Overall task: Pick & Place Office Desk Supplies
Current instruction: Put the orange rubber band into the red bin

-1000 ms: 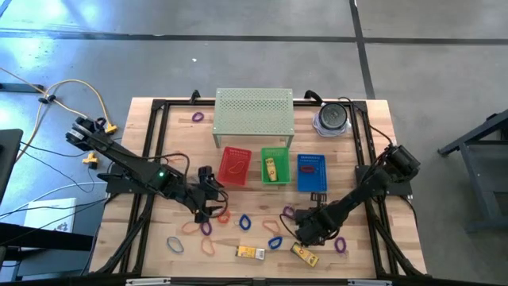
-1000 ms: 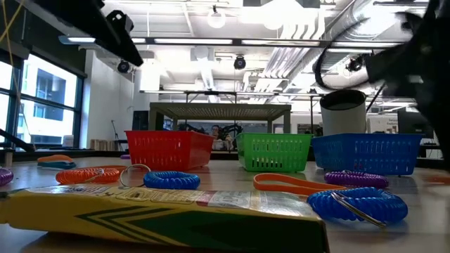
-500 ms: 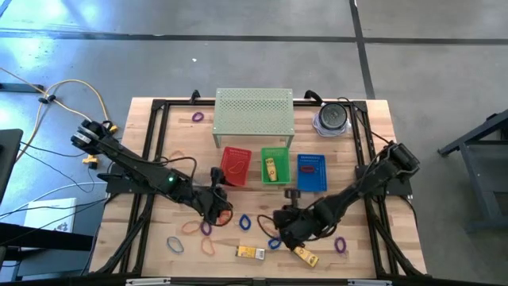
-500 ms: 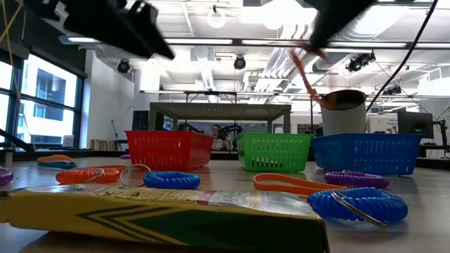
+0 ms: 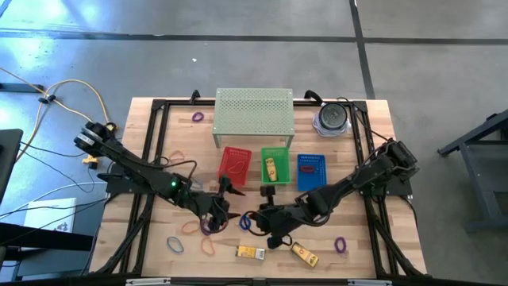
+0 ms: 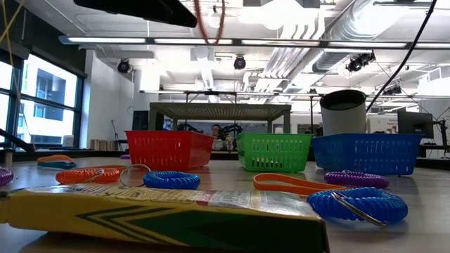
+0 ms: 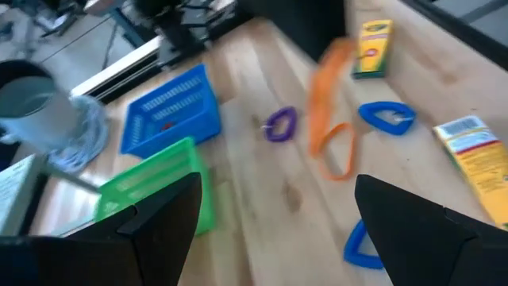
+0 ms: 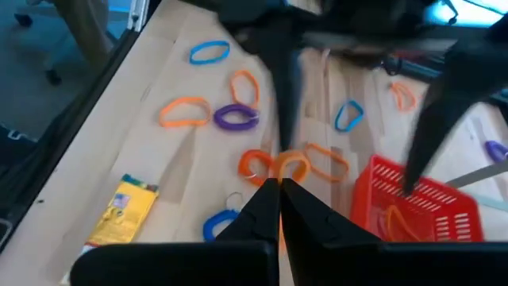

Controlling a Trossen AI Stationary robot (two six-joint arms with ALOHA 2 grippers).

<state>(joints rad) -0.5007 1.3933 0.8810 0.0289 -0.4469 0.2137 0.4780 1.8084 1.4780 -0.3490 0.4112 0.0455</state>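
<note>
Wooden table [image 5: 381, 111] under bright ceiling lights; your left gripper [image 5: 225, 187] spread, right gripper [image 8: 279, 195] pinching an orange band [image 7: 327, 111], partly blurred.

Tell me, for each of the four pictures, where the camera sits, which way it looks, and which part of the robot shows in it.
High view: above the table, straight down; both arms, left hand and right hand near the middle.
Low view: at table-top height, level across a yellow box toward the baskets; an arm passes overhead.
Left wrist view: on the left arm, past its open fingers toward an orange band.
Right wrist view: on the right arm, past its shut hand.
Shared: high, low and right wrist views all show the red basket.
</note>
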